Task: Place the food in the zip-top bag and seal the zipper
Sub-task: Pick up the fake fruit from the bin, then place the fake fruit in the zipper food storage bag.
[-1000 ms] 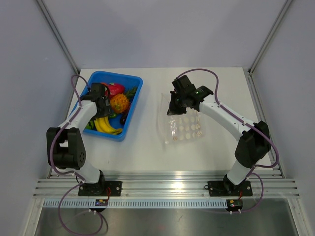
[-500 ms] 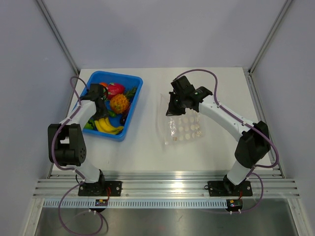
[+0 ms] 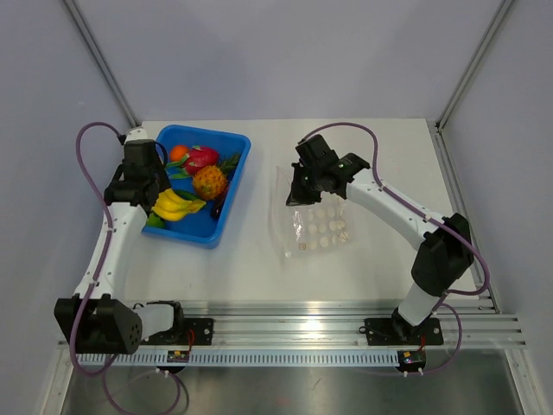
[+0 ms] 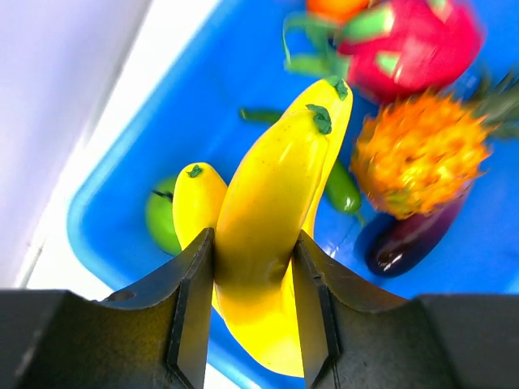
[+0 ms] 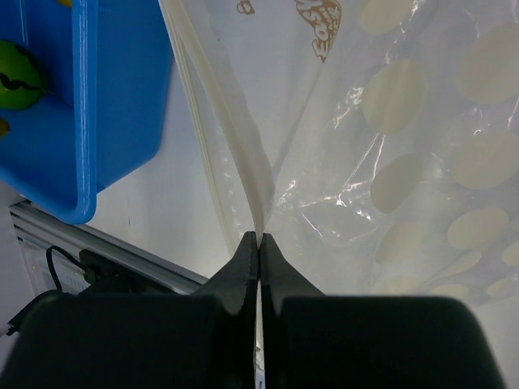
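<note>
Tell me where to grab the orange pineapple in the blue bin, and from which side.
Grip the pineapple across its round orange body, coming down from above. It appears to lie on top in the blue bin, with the dragon fruit and eggplant crowding its sides, so a sideways approach looks blocked.

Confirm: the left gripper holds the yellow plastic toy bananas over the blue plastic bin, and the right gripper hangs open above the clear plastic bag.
Not open: the right wrist view shows the right gripper shut on the edge of the clear plastic bag. The rest stands.
</note>
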### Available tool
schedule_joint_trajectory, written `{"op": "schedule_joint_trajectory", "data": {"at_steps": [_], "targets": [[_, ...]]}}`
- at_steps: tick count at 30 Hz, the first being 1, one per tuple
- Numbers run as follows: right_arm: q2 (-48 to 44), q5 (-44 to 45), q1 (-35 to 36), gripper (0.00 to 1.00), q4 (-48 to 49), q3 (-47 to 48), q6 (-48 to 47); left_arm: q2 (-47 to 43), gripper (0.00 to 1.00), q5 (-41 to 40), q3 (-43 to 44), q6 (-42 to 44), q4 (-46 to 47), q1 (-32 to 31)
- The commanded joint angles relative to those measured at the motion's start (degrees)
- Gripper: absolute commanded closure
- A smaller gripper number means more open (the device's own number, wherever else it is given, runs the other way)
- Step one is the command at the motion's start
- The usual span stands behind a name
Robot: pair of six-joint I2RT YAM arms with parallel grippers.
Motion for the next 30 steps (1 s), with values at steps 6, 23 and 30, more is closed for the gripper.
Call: {"op": "schedule_joint_trajectory", "data": {"at_steps": [6,23,30], "targets": [[2.3,-1.8,1.9,1.00,1.1,5.4,1.2,-7.6,1.00,-3.9,0.0,4.1,9.0,-0.5],[13.1,-6.8,5.5,1.00,0.9,18.4,5.1,-12.8,1.00,-8.0,-0.4,5.8,15.3,-20.2],[14.7,-6.7,6.6,1.00,0.7,21.4,8.1,-12.2,1.00,-19.7,-2.7,8.5,19.3,-28.9]]}}
